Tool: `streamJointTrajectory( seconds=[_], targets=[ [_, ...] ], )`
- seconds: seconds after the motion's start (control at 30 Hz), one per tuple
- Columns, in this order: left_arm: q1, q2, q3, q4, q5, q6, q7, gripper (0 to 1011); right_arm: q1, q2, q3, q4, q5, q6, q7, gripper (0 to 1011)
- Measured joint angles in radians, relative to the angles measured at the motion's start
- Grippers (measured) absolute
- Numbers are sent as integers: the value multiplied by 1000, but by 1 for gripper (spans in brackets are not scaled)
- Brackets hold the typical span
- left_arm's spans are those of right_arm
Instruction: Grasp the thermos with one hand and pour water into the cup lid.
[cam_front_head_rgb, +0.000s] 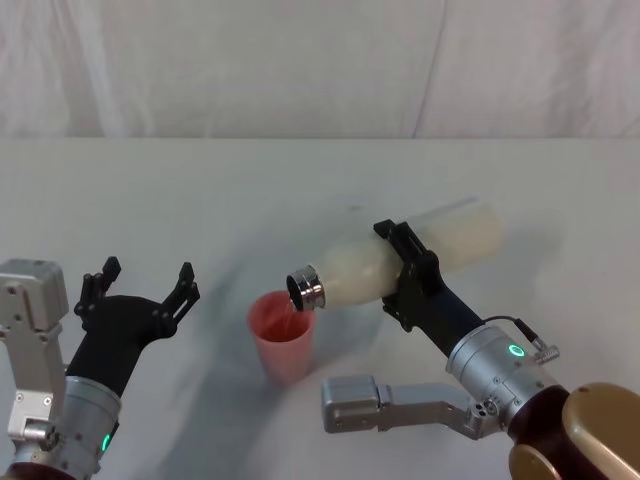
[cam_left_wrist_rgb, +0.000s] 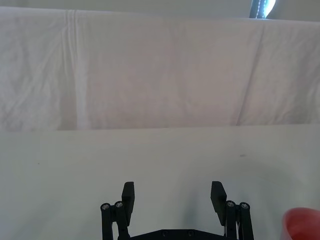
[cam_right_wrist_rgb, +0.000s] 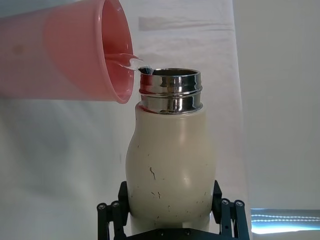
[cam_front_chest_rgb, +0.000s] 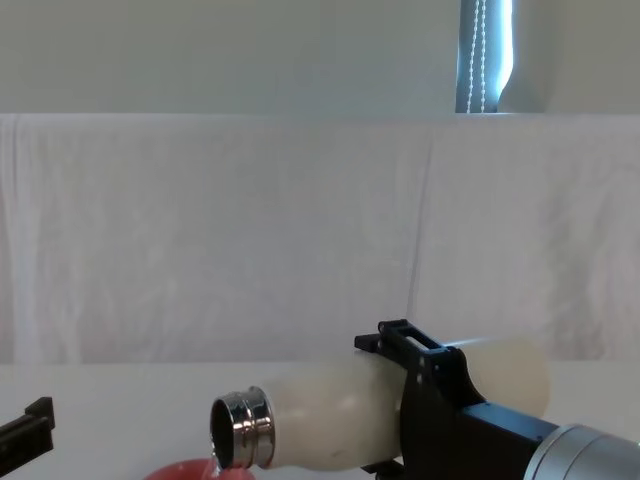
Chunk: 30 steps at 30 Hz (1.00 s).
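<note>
The left claw (cam_front_head_rgb: 140, 288) idles spread open and empty just left of the cup lid (cam_front_head_rgb: 283, 335) on the surface (cam_front_head_rgb: 200, 190). Beyond it, the right claw (cam_front_head_rgb: 408, 275) clamps the thermos (cam_front_head_rgb: 400, 262), tipped nearly level with its steel mouth over the rim; water is trickling in, so pouring seems underway, with righting left.

A white table (cam_front_head_rgb: 200, 190) takes up most of the view. A white cloth (cam_front_chest_rgb: 200, 230) with soft folds hangs along its far edge. Above the cloth, near the right, a window strip (cam_front_chest_rgb: 485, 55) shines blue.
</note>
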Motion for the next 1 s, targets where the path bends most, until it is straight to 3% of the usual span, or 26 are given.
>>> streamJointTrajectory(
  seconds=[0.73, 1.0],
  targets=[
    [0, 0, 0, 0, 0, 0, 0, 1001, -2, -9, 4, 6, 11, 1, -10, 949],
    [0, 0, 0, 0, 0, 0, 0, 1001, -26, -32, 34, 5, 47, 15, -29, 949]
  ],
)
